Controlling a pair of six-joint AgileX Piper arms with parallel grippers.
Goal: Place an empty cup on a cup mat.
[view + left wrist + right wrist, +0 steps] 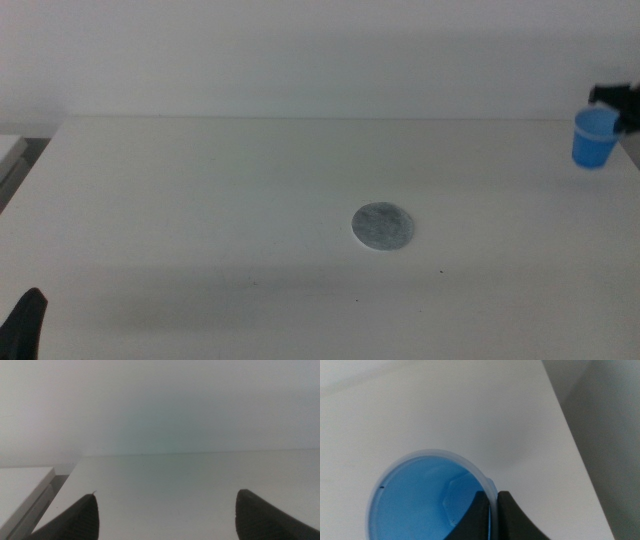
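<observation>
The bright blue cup (591,138) hangs at the far right of the middle view, close to the table's right edge. My right gripper (612,108) is shut on its rim. In the right wrist view the cup (420,500) shows its empty blue inside, and the right gripper (492,494) pinches the pale rim, one jaw inside and one outside. The grey mottled cup mat (383,227) lies flat near the table's middle, well to the left of the cup. My left gripper (167,497) waits open at the near left corner, seen as a dark tip (25,320).
The white table (200,200) ends at a back edge below a pale wall. A lighter side surface (22,485) adjoins the table's left edge. The table's right edge (572,445) runs close beside the cup.
</observation>
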